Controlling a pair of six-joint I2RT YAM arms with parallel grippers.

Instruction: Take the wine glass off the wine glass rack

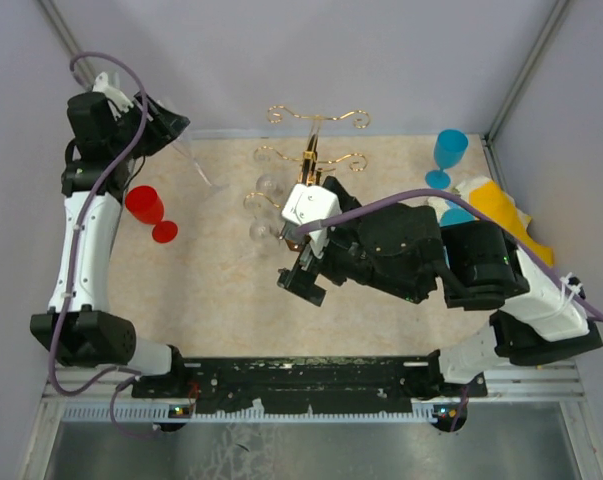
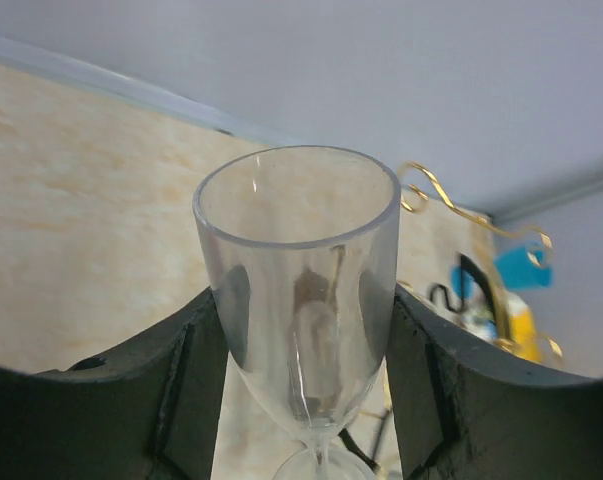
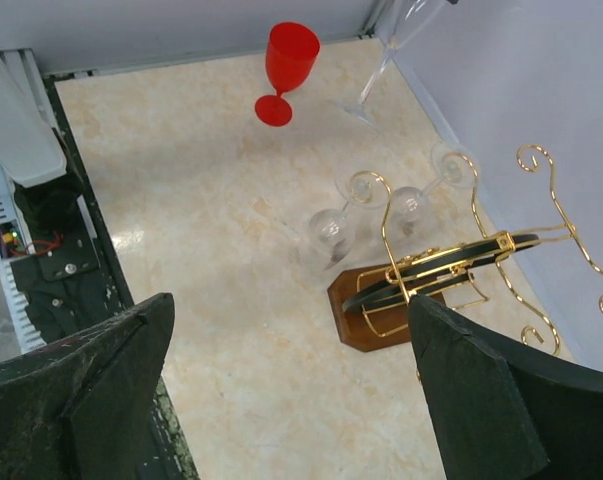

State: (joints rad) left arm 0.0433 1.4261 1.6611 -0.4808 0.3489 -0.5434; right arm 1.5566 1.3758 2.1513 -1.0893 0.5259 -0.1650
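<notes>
**Operator:** Closest to the lens on the left wrist, what do you see?

**Observer:** Black fingers point(image 2: 181, 390) of your left gripper point(image 2: 306, 335) fill the bottom corners. The clear wine glass point(image 2: 299, 270) stands between them, rim towards the top of the picture. Its stem and the start of its foot show at the bottom edge.

**Operator:** Is it gripped?

**Observer:** Yes. Your jaws stand partly apart and press the bowl from both sides.

**Operator:** Where does that put the glass from above?

**Observer:** It is at the far left corner of the table point(image 1: 211, 310), well apart from the wine glass rack point(image 1: 310, 160). It is tilted, with the bowl in your gripper and the foot pointing towards the middle of the table. I cannot tell whether the foot touches the surface.

**Operator:** And the rack?

**Observer:** It stands upright at the middle of the far edge, gold wire on a dark brown base. Two more clear glasses point(image 3: 331, 228) hang bowl-down from hooks on its left side, just beside each other.

**Operator:** My right gripper?

**Observer:** Your right gripper point(image 1: 301, 278) hovers just on the near side of the rack, held nearly level. Its fingers are spread wide with nothing between them. Its wrist view shows the table and part of the rack in the gap.

**Operator:** Anything else around?

**Observer:** A red glass point(image 1: 146, 208) stands upright near your left arm, on the near side of the held glass. A blue glass point(image 1: 448, 150) stands upright at the far right corner. A yellow object point(image 1: 501, 205) lies beside your right arm, and I cannot tell what it is.
</notes>
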